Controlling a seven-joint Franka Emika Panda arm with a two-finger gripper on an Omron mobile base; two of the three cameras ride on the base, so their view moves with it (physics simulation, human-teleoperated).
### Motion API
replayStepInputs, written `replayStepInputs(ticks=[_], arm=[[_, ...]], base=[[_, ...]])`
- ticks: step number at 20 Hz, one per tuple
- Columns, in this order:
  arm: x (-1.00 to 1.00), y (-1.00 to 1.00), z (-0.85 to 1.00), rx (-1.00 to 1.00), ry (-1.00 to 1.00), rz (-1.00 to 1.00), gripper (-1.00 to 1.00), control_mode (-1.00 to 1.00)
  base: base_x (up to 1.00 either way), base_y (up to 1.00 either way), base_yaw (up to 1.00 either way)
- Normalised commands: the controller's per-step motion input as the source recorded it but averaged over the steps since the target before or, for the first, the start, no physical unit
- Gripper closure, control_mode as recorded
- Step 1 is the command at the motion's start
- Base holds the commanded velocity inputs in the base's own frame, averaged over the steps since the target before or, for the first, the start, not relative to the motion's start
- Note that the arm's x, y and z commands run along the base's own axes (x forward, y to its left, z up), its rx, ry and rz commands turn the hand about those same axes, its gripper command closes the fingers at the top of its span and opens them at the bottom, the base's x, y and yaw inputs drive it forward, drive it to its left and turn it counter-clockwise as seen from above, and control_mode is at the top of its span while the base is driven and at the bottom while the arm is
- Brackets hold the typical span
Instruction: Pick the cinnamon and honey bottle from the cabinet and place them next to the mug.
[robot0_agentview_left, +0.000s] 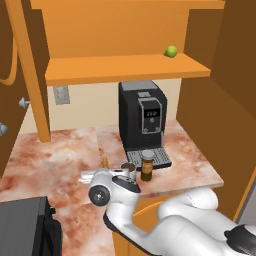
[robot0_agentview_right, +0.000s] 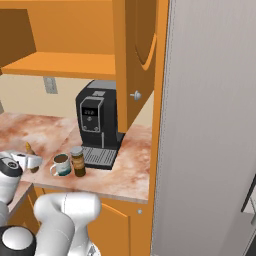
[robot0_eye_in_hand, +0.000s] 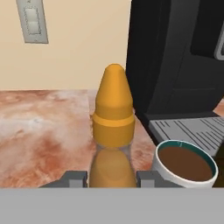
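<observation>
Two fingers of the gripper (robot0_eye_in_hand: 112, 177) pinch the honey bottle (robot0_eye_in_hand: 113, 131), one on each side of its amber body, upright over the marbled counter (robot0_agentview_left: 60, 150). Mug (robot0_eye_in_hand: 186, 168) sits just beside the bottle, in front of the black coffee machine (robot0_agentview_left: 142, 120). Cinnamon (robot0_agentview_left: 147, 165) stands on the counter next to the mug. Cabinet (robot0_agentview_left: 125, 67) shelf holds a green fruit (robot0_agentview_left: 171, 51).

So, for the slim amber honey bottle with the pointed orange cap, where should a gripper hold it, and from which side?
On the straight body below the shoulder, from the open counter side, jaws level. The slim amber honey bottle stands upright; its pointed cap tapers and would slip. The pale mug and black coffee machine crowd its other side. The gripper holds it that way now.
</observation>
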Motion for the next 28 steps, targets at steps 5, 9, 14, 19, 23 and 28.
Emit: replayStepInputs(ticks=[5, 9, 14, 19, 23, 28], arm=[[0.01, 0.0, -0.1, 0.0, -0.03, -0.03, 1.0, -1.0], [0.0, -0.04, -0.01, 0.0, -0.07, -0.05, 1.0, -1.0], [0.0, -0.22, 0.0, 0.0, -0.04, -0.05, 1.0, -1.0], [0.06, -0.14, 0.0, 0.0, 0.0, -0.06, 1.0, -1.0], [0.06, -0.01, 0.0, 0.0, 0.0, -0.04, 1.0, -1.0], [0.12, 0.0, 0.0, 0.0, 0.0, 0.0, 1.0, -1.0]], base=[[0.0, 0.0, 0.0], [0.0, 0.0, 0.0], [0.0, 0.0, 0.0], [0.0, 0.0, 0.0], [0.0, 0.0, 0.0], [0.0, 0.0, 0.0]])
